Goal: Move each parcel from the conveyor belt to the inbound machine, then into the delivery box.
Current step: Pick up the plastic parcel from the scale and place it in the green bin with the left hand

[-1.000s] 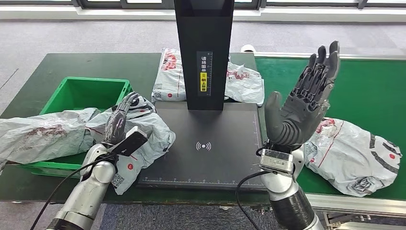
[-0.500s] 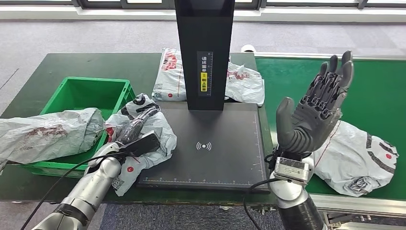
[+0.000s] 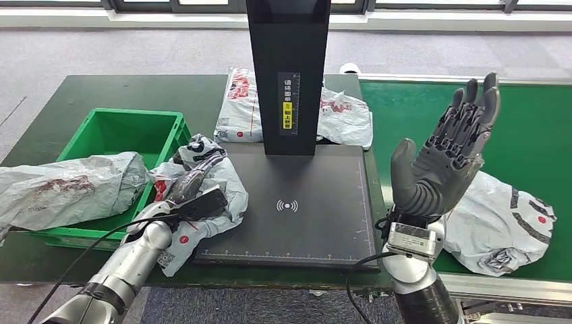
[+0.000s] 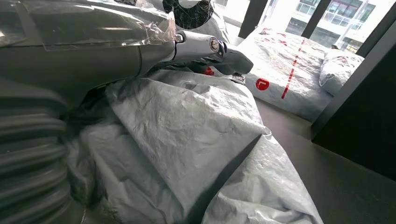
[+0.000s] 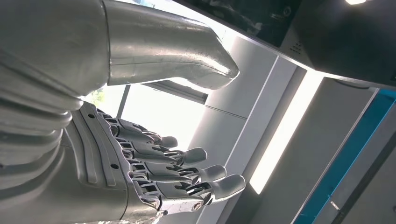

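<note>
A crumpled grey parcel (image 3: pixel 209 196) lies over the left edge of the black inbound machine platform (image 3: pixel 303 229), beside the green delivery box (image 3: pixel 115 116). My left hand (image 3: pixel 192 181) lies along this parcel. In the left wrist view the parcel (image 4: pixel 187 140) bulges under the fingers (image 4: pixel 93 56). My right hand (image 3: pixel 442 155) is raised upright and open, holding nothing, with its fingers (image 5: pixel 187 177) spread. Just to its right, another grey parcel (image 3: pixel 502 226) lies on the green conveyor belt (image 3: pixel 533 115).
The machine's black column (image 3: pixel 288 74) rises at the back of the platform. Two more parcels (image 3: pixel 236 108) (image 3: pixel 345 116) lie behind it. A long grey parcel (image 3: pixel 67 187) hangs over the delivery box's front left rim. Grey floor lies beyond the table.
My left hand has dropped to lie flat along the parcel, shifting slightly right. My right hand has moved right, then held still. The belt parcel has shifted a little left.
</note>
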Robot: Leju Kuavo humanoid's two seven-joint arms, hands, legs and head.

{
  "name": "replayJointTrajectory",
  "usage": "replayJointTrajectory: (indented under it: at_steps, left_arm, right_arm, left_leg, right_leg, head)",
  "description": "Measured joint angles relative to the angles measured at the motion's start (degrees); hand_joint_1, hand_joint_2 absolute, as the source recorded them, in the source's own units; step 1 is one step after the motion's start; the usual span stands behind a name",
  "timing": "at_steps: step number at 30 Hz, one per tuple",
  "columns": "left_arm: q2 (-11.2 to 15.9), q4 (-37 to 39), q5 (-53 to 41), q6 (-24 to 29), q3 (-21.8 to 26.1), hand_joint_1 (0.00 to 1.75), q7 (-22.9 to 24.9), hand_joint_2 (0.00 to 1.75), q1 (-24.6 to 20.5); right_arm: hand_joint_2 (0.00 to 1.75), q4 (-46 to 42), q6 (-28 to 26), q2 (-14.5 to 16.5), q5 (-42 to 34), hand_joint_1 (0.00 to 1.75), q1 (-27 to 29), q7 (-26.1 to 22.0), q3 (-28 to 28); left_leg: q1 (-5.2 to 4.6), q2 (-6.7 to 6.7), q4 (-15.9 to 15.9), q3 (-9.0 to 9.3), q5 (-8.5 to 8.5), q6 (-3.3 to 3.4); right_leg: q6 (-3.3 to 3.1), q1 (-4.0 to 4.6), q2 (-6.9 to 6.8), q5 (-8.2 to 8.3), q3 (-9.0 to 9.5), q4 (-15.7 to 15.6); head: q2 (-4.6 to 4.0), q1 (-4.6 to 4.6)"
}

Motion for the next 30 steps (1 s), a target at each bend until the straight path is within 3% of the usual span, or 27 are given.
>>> replayJointTrajectory:
  at_steps: [8, 14, 18, 22, 30]
  left_arm:
    - [0.0, 1.2, -1.5, 0.4, -0.8, 0.0, 1.1, 1.75, -0.7]
    - [-0.3, 6.4, -5.0, 3.5, -2.2, 0.0, 3.8, 1.75, -2.2]
    - [-0.4, 9.2, -5.4, 5.7, -2.7, 1.75, 4.1, 1.75, -2.9]
    - [-0.3, 7.7, -0.7, 10.2, -1.0, 1.75, -0.1, 1.75, -0.6]
    - [-0.2, 2.3, -0.9, 12.7, 1.8, 1.75, -0.2, 1.75, 2.6]
  right_arm:
    - [1.75, -0.1, 0.0, -0.3, -0.3, 0.0, 0.0, 0.8, 0.0]
    - [1.75, -0.1, 0.0, -0.7, -0.4, 0.0, -0.6, 2.6, 0.0]
    - [1.75, -0.1, 0.1, -0.9, -0.2, 0.0, -0.7, 3.1, 0.0]
    - [1.75, -0.1, 0.1, -1.6, 0.3, 0.0, -0.3, 3.2, 0.1]
    - [1.75, 0.0, 0.1, -2.6, 1.7, 0.0, 0.9, 3.5, 0.1]
  left_leg:
    - [0.0, -0.01, 0.0, 0.0, 0.0, 0.0]
    - [-0.01, -0.02, 0.0, 0.01, 0.01, 0.01]
    - [-0.01, -0.05, 0.0, 0.11, 0.01, 0.03]
    - [-0.01, 0.0, 0.0, 0.17, 0.01, 0.03]
    - [-0.01, -0.04, 0.0, 0.15, 0.0, 0.03]
  right_leg:
    - [0.0, 0.0, 0.0, 0.0, 0.01, 0.0]
    - [0.0, -0.01, -0.01, 0.0, 0.06, 0.0]
    - [0.01, -0.01, -0.05, -0.01, 0.2, 0.0]
    - [0.01, -0.01, -0.02, -0.01, 0.2, 0.0]
    - [0.02, -0.01, -0.03, -0.02, 0.2, 0.0]
  head:
    - [0.0, 0.0]
    - [0.0, 0.0]
    - [0.0, 0.0]
    - [0.0, 0.0]
    - [0.0, 0.0]
